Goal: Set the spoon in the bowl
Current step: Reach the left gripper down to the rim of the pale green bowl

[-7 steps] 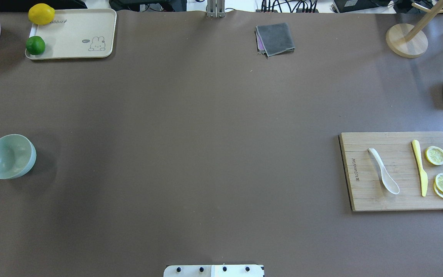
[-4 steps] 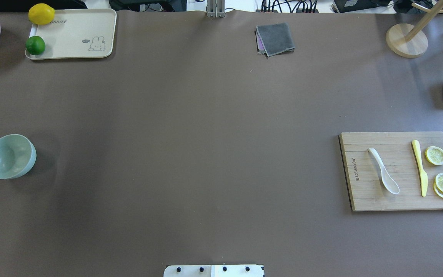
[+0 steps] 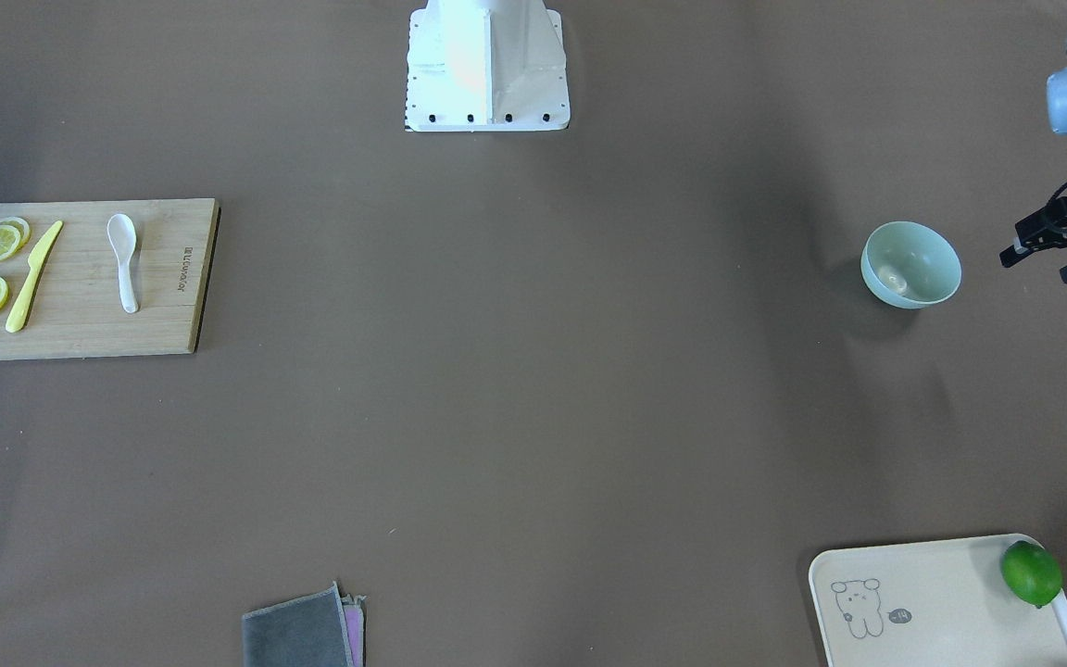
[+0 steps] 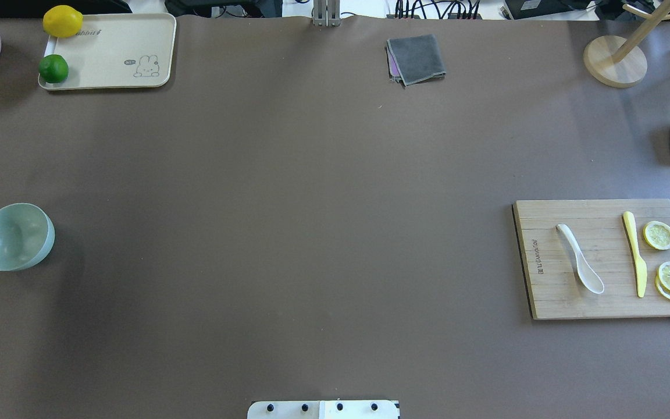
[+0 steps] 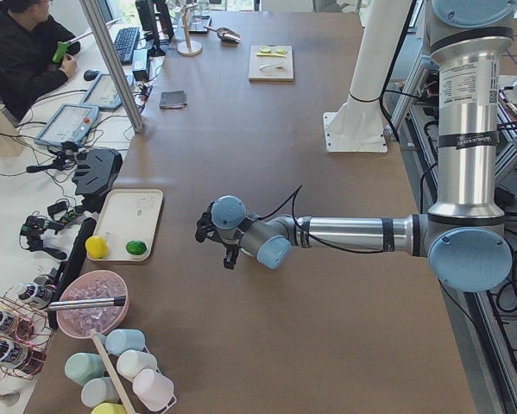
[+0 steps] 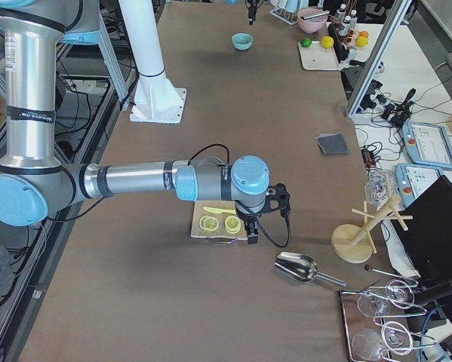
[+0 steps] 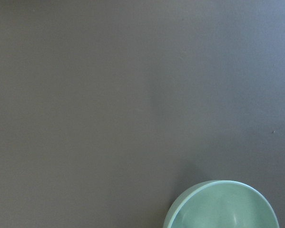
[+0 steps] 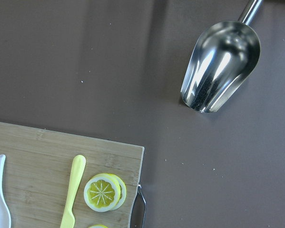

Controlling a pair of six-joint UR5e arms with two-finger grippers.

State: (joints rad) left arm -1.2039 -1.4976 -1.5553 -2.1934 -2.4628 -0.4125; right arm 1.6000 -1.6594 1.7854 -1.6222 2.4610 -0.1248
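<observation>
Left gripper (image 3: 1038,269), black fingers spread, hangs just beside the smooth, deep-sided mint-green bowl (image 4: 15,237) on the matte brown table (image 4: 312,203). Well apart from it, the glossy white spoon (image 4: 580,259) lies flat on a slatted bamboo cutting board (image 4: 550,302), near a yellow plastic knife (image 4: 633,244) and lemon slices (image 4: 659,235). My right gripper (image 6: 250,232) hangs near that board; I cannot tell whether its fingers are apart.

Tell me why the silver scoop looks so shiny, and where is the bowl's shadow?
Right wrist view: the metal scoop is polished like a mirror, so bright white glare streaks it. Overhead view: the bowl throws a soft dark shadow to its right on the table.
</observation>
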